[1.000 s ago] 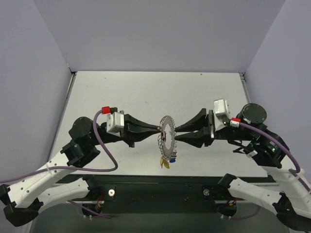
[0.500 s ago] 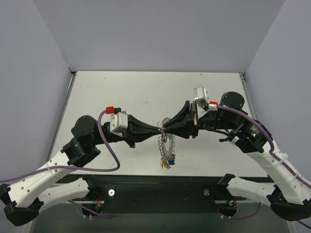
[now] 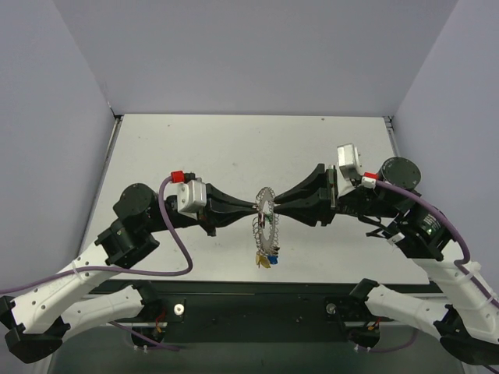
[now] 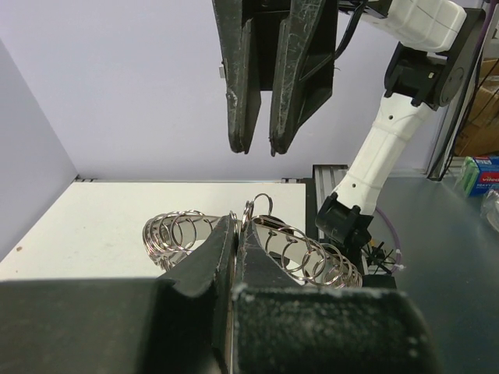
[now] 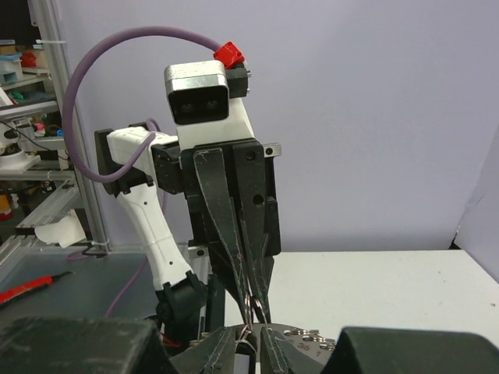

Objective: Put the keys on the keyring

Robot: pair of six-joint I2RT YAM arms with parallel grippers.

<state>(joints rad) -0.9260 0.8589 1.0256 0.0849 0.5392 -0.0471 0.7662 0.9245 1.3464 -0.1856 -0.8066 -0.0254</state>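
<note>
The keyring (image 3: 269, 234) hangs in the air above the table, nearly edge-on, a silvery coil. My left gripper (image 3: 255, 207) is shut on its upper rim; in the left wrist view its jaws (image 4: 238, 226) pinch the coil (image 4: 312, 251), which curves off to both sides. Several keys (image 3: 270, 257) with yellow and blue heads dangle from the ring's bottom. My right gripper (image 3: 275, 209) faces the left one tip to tip at the same upper rim. Its jaws (image 4: 260, 149) stand narrowly open with nothing between them. In the right wrist view its tips (image 5: 253, 344) sit just under the left gripper (image 5: 256, 308).
The white table (image 3: 195, 148) lies below, with grey walls on three sides. A black strip with both arm bases (image 3: 257, 308) runs along the near edge. The left arm's purple cable (image 3: 168, 234) loops beside its wrist.
The right gripper swung left and up against the ring half a second ago, then drew back right to the upper rim, its jaws slightly narrower. The left gripper kept its grip.
</note>
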